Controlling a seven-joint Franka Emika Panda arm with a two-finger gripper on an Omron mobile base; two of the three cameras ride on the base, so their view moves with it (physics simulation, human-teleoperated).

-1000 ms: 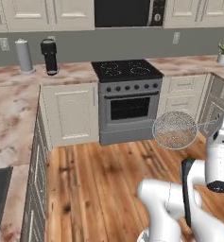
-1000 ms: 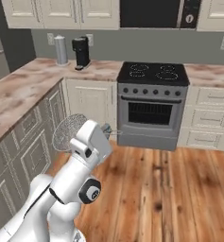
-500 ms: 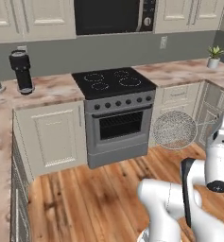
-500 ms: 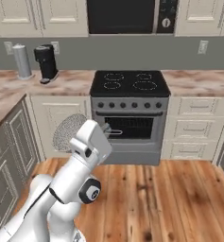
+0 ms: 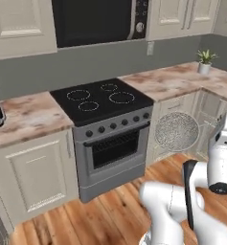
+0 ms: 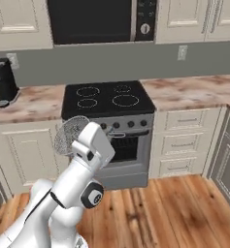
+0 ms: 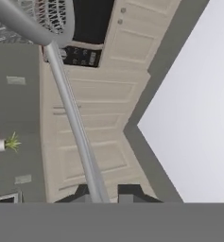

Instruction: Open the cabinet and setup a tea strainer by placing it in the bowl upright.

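- Gripper [image 7: 105, 193], bottom centre of the hand view, is clamped on the tea strainer's [image 5: 176, 131] thin handle.
- Strainer basket sits right of centre in the left base view, beside the stove [image 5: 103, 127] front, clear of it.
- Bare wood floor [image 6: 174, 208] spreads across the lower right of the right base view.

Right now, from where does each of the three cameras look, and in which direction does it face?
Left base view: behind the arm on its left, facing the stove and microwave; the white arm rises at lower right, carrying the tea strainer.
Right base view: behind the arm on its right, facing the same stove; the arm rises at lower left.
Hand view: on the hand, rolled sideways, looking along the strainer's wire handle toward wall cabinets; the gripper is shut on that handle.
Shared: both base views show the stove, microwave, strainer, and coffee maker.
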